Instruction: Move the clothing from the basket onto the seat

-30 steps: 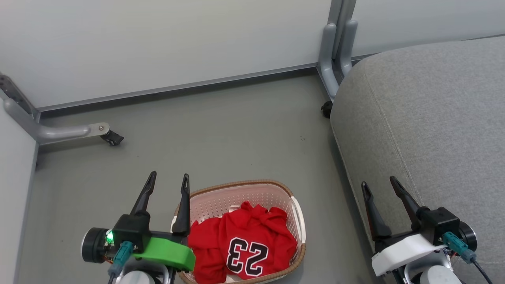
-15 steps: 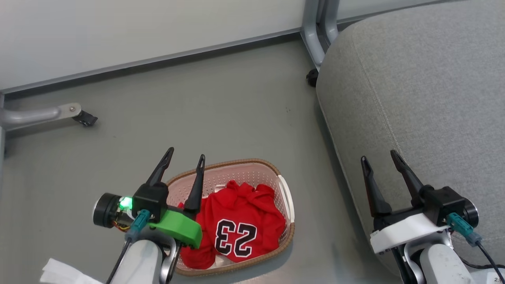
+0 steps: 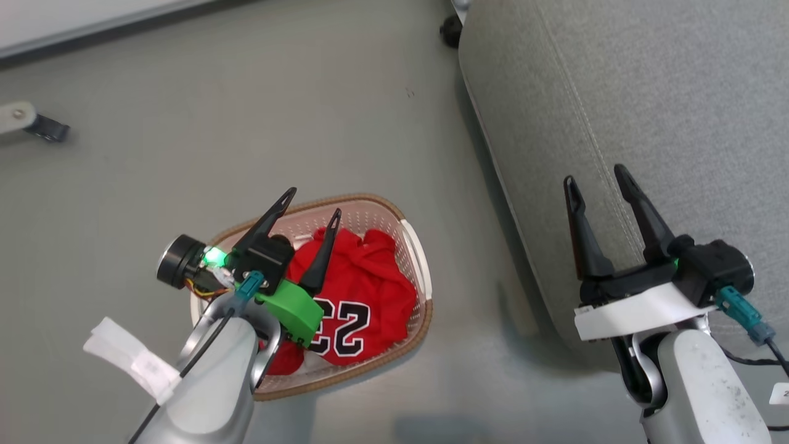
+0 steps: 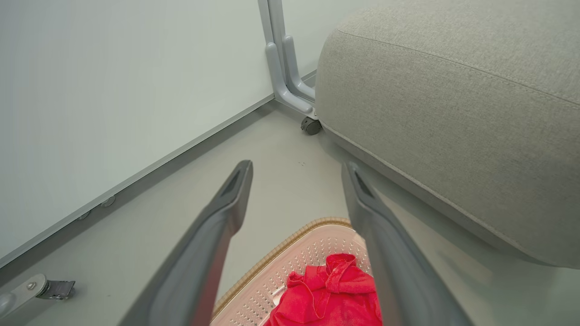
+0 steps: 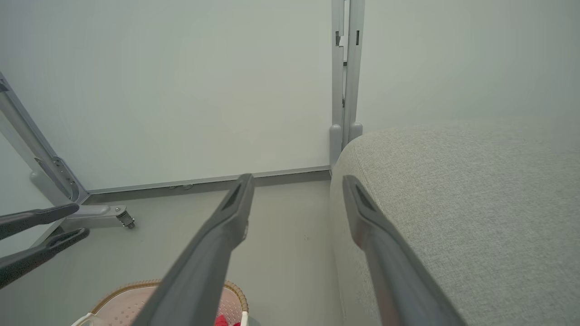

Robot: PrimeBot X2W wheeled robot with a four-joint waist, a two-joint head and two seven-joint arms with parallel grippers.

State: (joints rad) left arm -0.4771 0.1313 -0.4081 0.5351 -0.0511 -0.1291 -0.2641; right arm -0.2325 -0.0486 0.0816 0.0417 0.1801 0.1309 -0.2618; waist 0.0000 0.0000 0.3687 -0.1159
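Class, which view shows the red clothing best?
The head view: most of the clothing lies visible in the basket, number 23 included. The left wrist view shows one bunched red end; the right wrist view, a red sliver.

The left arm [image 3: 216, 370] hides part of the clothing [image 3: 370, 290] and basket [image 3: 422, 271]; the seat [image 3: 616, 92] runs past the picture's edge.

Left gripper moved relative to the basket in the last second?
Yes. The left gripper shifted right relative to the basket: from beside its left rim to over it, above the clothing.
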